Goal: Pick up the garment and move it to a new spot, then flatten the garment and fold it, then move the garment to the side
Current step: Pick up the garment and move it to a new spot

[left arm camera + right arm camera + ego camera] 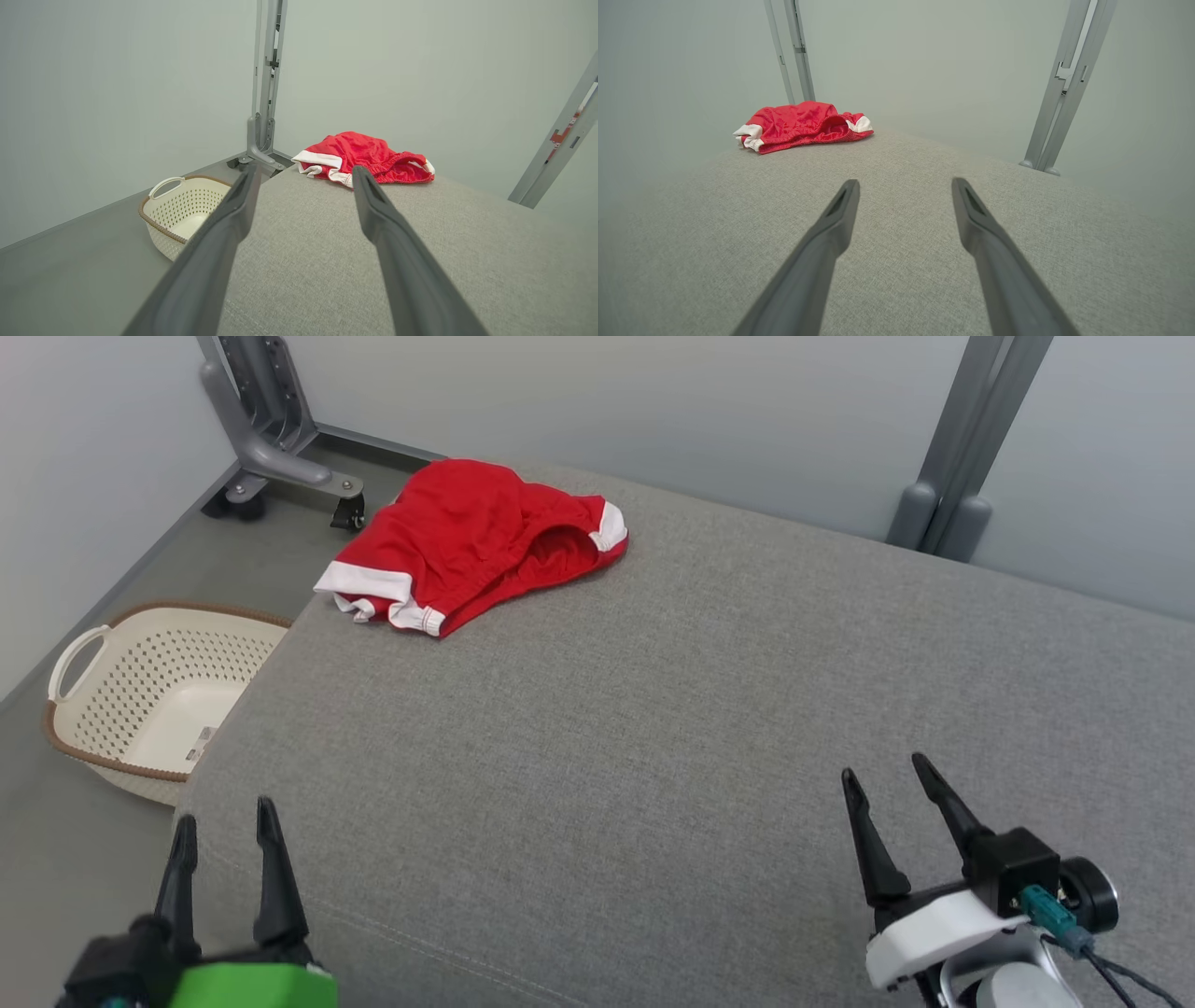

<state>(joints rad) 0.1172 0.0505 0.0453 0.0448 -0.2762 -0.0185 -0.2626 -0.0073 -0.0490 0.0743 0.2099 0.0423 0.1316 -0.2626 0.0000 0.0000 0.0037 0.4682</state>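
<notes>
Splayed left hand point(227, 812) near cream floor basket point(112, 705); red garment point(467, 541) on cushion point(653, 709)

Left gripper point(227, 812): two long, tapered black fingers point(277, 887) on a black base, backed by a bright green housing point(252, 987). Right gripper point(883, 766): identical fingers on a black block, with a curved white shell point(924, 933), a teal connector point(1041, 905) feeding a dark cable point(1120, 980), and a round black cap point(1088, 893). Each finger carries a recessed slot near its tip.

Red cloth garment point(471, 541), coarse grey woven cushion point(653, 728), perforated plastic basket point(140, 700).
</notes>
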